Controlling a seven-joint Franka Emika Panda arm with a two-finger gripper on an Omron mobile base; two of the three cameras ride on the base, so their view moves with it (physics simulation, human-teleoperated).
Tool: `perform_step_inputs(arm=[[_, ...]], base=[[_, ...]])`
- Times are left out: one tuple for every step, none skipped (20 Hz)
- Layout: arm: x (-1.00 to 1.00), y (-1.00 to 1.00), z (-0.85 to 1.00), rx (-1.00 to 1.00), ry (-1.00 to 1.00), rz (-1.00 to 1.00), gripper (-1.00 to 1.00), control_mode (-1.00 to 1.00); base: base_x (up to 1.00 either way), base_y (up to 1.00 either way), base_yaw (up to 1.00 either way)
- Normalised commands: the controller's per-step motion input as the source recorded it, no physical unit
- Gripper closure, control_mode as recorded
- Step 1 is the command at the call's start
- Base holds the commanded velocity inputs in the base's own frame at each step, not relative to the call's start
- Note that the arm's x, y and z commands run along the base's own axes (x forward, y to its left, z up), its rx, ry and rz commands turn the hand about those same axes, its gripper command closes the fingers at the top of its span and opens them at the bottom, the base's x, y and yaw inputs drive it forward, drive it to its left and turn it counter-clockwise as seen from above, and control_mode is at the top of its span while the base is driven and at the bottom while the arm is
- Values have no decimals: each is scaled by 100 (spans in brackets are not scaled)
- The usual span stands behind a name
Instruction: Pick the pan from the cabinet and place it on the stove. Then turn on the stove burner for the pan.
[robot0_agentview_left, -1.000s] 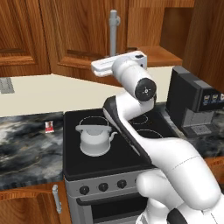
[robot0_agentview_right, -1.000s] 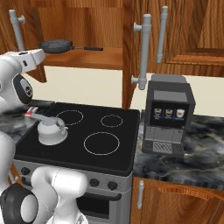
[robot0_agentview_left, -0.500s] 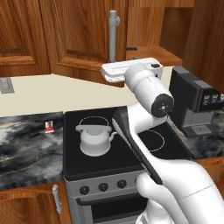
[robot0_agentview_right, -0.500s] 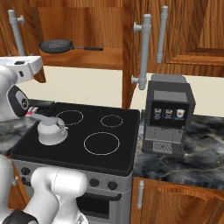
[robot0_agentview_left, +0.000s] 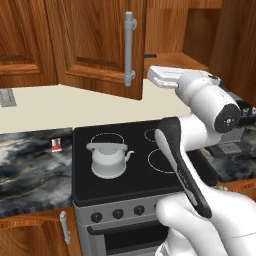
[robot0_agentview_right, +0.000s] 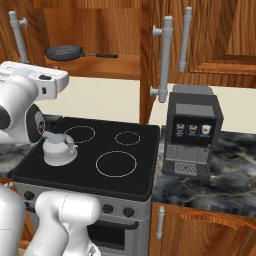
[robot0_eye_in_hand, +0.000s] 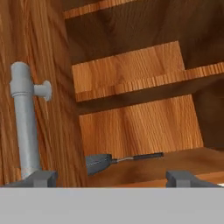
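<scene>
The dark grey pan (robot0_agentview_right: 65, 51) lies on the lower shelf of the open cabinet (robot0_agentview_right: 100, 67), its thin handle pointing right. In the hand view the pan (robot0_eye_in_hand: 98, 162) sits ahead on the shelf, half hidden behind the open door. My gripper (robot0_eye_in_hand: 111, 178) is open and empty, its fingertips (robot0_eye_in_hand: 40, 177) wide apart and short of the shelf. The white hand (robot0_agentview_left: 170, 77) hovers above the stove (robot0_agentview_left: 125, 165), below and left of the pan. A mid-sized burner ring (robot0_agentview_right: 80, 133) shows behind the kettle.
A white kettle (robot0_agentview_right: 59, 150) stands on the front left of the cooktop. The open cabinet door with its grey bar handle (robot0_eye_in_hand: 24, 122) is close on the hand's left. A black coffee machine (robot0_agentview_right: 192, 132) stands right of the stove. Black knobs (robot0_agentview_left: 117, 214) line the stove's front.
The arm has swung and the hand has moved right and slightly down, back from the open cabinet. The pan and kettle have not moved.
</scene>
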Motion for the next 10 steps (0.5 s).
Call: perform_step_inputs(arm=[[0,-62,-2,23,30,6,-100,-100],[4,-47,-17,24,35,9,-100,-100],[13,-36,-26,24,38,11,-100,-100],[4,-35,-36,25,36,13,-100,-100],[0,-38,-33,28,28,10,-100,-100],[0,-35,-28,29,26,8,-100,-100],[0,-39,-13,32,23,7,-100,-100],[0,-43,-1,34,23,5,-100,-100],[0,-41,-1,34,25,5,-100,-100],[0,-38,0,35,25,4,-100,-100]], base=[[0,0,0],[0,0,0],[0,0,0],[0,0,0],[0,0,0],[0,0,0],[0,0,0],[0,0,0],[0,0,0],[0,0,0]])
